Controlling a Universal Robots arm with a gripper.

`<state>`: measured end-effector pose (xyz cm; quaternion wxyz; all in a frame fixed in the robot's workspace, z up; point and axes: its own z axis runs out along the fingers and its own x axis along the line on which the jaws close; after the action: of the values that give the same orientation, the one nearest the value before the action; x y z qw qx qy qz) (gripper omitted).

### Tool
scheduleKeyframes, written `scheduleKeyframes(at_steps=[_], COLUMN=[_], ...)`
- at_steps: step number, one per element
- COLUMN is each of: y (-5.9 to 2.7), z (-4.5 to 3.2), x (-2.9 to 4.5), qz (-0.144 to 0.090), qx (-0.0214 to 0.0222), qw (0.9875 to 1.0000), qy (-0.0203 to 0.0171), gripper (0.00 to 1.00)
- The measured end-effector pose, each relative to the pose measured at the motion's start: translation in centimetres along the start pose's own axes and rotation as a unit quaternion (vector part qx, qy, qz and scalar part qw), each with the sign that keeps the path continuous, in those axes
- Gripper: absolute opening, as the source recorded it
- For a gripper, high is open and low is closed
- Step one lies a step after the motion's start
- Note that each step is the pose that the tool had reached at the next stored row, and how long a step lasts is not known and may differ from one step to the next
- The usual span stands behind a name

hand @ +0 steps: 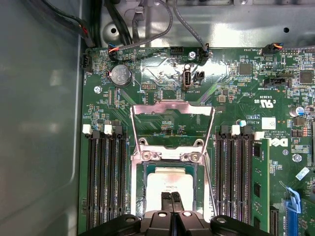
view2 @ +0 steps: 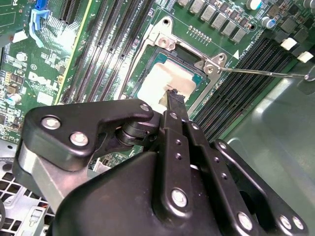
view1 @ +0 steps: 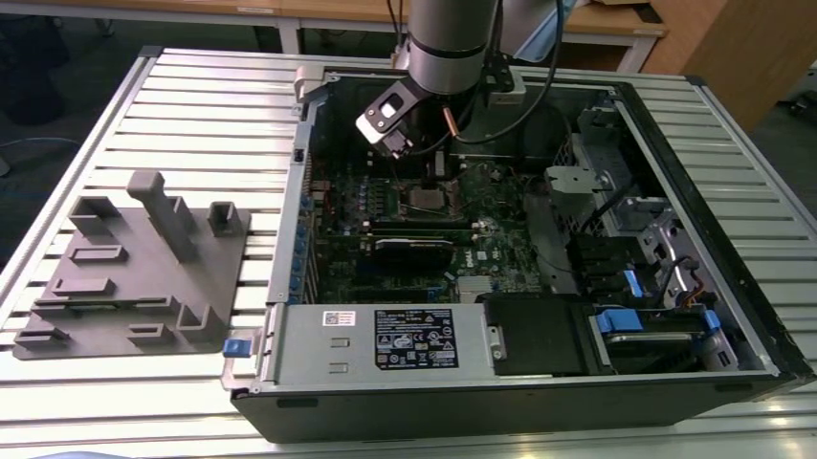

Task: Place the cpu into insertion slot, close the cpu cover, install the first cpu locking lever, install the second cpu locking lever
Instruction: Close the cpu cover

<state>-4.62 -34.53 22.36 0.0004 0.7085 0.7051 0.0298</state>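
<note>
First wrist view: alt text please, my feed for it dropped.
The cpu lies in the insertion slot on the green motherboard, with the hand shut, its tips at the chip's silver top. The cpu cover stands flipped open, and memory slots flank the socket.

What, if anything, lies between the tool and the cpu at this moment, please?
Nothing. In the first wrist view the tool has its closed tips right at the top of the cpu, with no object between them.
</note>
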Motion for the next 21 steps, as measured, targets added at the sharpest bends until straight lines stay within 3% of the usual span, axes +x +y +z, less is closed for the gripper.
scheduleKeyframes(at_steps=[12, 21], y=[0.02, 0.09], z=[-0.6, -0.64], x=[0.02, 0.02], qz=[0.0, 0.0], qx=[0.0, 0.0001], qw=[1.0, 1.0], qy=[0.0, -0.0001], gripper=[0.11, 0.11])
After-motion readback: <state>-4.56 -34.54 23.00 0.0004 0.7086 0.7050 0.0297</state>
